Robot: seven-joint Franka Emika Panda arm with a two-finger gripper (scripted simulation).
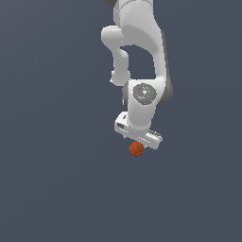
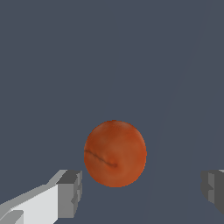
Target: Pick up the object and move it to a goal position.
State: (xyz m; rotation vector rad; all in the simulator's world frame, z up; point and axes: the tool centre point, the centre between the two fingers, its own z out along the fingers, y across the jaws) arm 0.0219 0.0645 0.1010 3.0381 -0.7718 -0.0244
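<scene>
So the white arm (image 1: 137, 56) comes down from the top of the exterior view and bends over, with the tool (image 1: 137, 140) pointing down at the flat dark grey-blue bench (image 1: 52, 179). The ball (image 1: 136, 149) is right under the tool in that view, small and orange-red, just peeking out below the tool's white body and way smaller than it.

Wrist view is clearer. The ball (image 2: 115, 153) sits on the bench between the two fingertips (image 2: 70, 193), with a thin dark crease across its surface. The tool (image 2: 142, 190) is spread wide: one grey pad is just beside the ball with a sliver of gap, the other is well apart from it at the frame edge. Neither pad touches the ball, so nothing is pinched. Ball looks closer to one fingertip than the other, not centred. Can't tell from either view how far above the bench the fingertips are.
</scene>
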